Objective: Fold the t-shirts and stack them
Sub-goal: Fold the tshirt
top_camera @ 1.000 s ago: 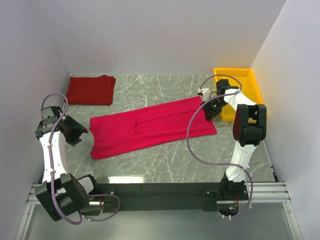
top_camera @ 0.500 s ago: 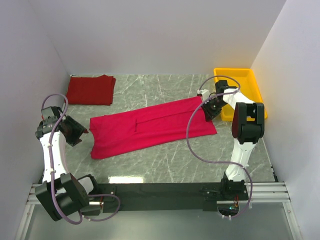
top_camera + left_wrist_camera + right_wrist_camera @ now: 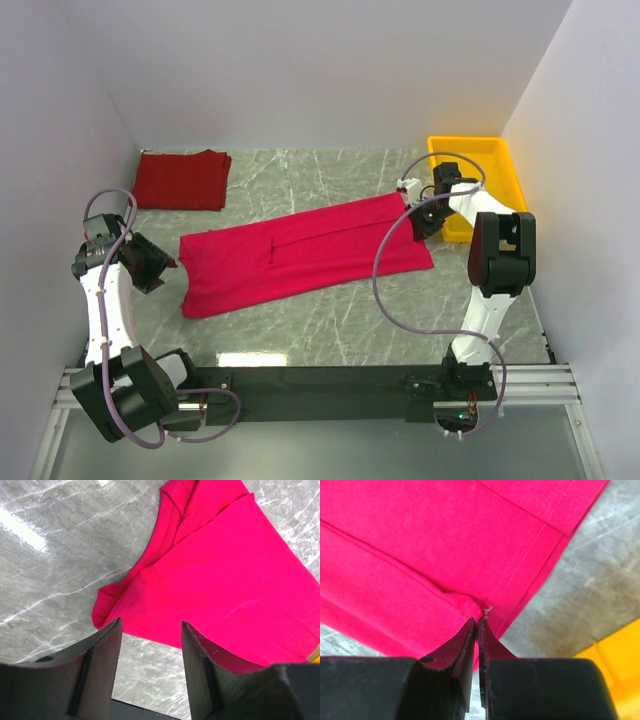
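**A:** The right claw [image 3: 479, 620] is clenched. Its two black fingers meet on a small pucker of cloth at the stitched hem of the crimson t-shirt [image 3: 300, 255].

**B:** So it is grasping the shirt, not merely resting on it?

**A:** Grasping. A ridge of fabric is bunched right at the tips, on the shirt's right-hand edge.

**B:** And how does the shirt lie?

**A:** Flat on the table [image 3: 340, 330], as a long strip slanting across the middle. A crease line runs along its length, so I judge the sides are already turned in. A pinch at the end hem suits the next fold, carrying that end over toward the other.

**B:** What about the left claw [image 3: 151, 625]?

**A:** Released. The jaws stand apart with nothing between them, and it hovers just off the shirt's left end, above the rumpled corner. My guess is that it is placed there to take or steady that end.

**B:** Where is the other shirt?

**A:** The darker red t-shirt [image 3: 182, 180] sits folded in the far left corner by the wall, well apart from the crimson one. It reads as the base of the stack.

**B:** And the tray?

**A:** The yellow tray [image 3: 465, 141] is in the far right corner, just beside the right claw. It plays no part here that I can see.
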`<action>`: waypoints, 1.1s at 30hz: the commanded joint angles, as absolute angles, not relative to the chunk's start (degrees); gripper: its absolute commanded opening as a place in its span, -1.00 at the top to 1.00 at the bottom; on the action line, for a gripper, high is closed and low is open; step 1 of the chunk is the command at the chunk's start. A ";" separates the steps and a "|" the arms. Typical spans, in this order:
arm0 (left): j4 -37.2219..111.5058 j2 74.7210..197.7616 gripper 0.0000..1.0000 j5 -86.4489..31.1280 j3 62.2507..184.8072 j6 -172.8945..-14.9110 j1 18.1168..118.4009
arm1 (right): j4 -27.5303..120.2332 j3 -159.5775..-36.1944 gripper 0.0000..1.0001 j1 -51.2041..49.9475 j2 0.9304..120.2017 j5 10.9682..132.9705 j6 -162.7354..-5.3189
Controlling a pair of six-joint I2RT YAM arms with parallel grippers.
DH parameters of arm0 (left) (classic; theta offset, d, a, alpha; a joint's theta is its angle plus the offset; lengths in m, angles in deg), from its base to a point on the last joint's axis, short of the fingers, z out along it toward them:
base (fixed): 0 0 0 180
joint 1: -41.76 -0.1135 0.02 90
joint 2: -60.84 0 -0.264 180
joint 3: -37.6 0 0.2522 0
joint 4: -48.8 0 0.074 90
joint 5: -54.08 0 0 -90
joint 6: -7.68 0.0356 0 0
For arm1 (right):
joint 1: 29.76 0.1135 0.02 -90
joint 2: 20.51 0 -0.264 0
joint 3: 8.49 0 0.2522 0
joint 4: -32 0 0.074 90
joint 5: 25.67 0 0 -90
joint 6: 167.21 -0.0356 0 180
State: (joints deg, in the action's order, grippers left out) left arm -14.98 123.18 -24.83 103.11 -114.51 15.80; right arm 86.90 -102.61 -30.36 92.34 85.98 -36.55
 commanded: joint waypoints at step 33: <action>-13.83 121.66 -0.11 -25.29 102.07 -113.44 15.48 | 74.32 -95.64 0.89 -30.28 85.74 80.59 -45.22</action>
State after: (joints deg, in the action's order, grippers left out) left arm -15.00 122.77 -24.87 102.21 -114.46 15.80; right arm 76.13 -95.94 -30.36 86.86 82.07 -44.90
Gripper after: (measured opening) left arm 0.556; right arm 0.047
